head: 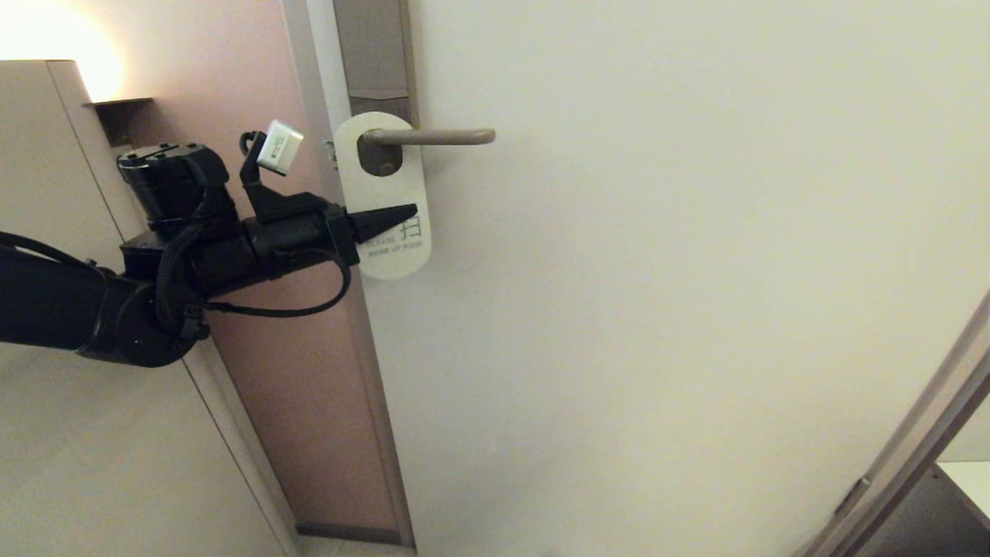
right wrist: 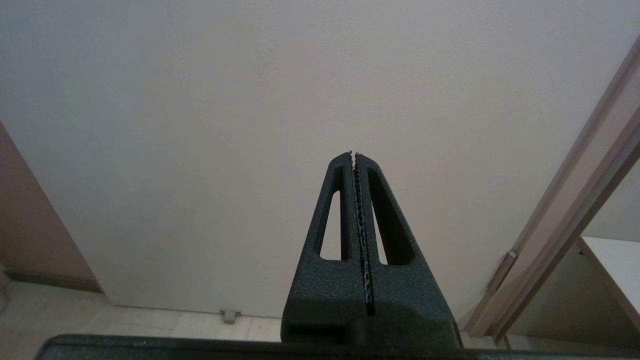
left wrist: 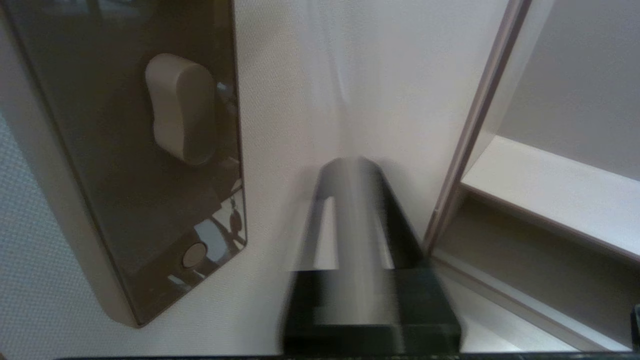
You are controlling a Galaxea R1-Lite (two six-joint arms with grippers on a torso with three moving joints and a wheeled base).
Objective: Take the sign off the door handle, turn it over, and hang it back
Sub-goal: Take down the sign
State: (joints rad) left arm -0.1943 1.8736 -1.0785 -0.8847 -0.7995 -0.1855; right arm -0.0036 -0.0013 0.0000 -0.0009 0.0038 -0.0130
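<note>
The sign (head: 389,179) hangs by its hole on the door handle (head: 433,137), white side with dark lettering facing out. My left gripper (head: 414,210) reaches in from the left across the sign's lower half. It is closing on the sign, and its black fingers hide part of the print. In the left wrist view the gripper (left wrist: 352,165) is blurred, with the sign a pale streak (left wrist: 350,90) running edge-on between the fingers. My right gripper (right wrist: 354,154) is out of the head view. It is shut on nothing and faces the lower part of the door.
The brown backplate (left wrist: 125,210) carries a thumb-turn knob (left wrist: 182,110) below the handle. The white door (head: 657,271) fills the middle. A pink wall panel (head: 309,371) and a beige cabinet (head: 46,155) stand left. A door frame (head: 913,456) and a shelf (left wrist: 550,190) lie right.
</note>
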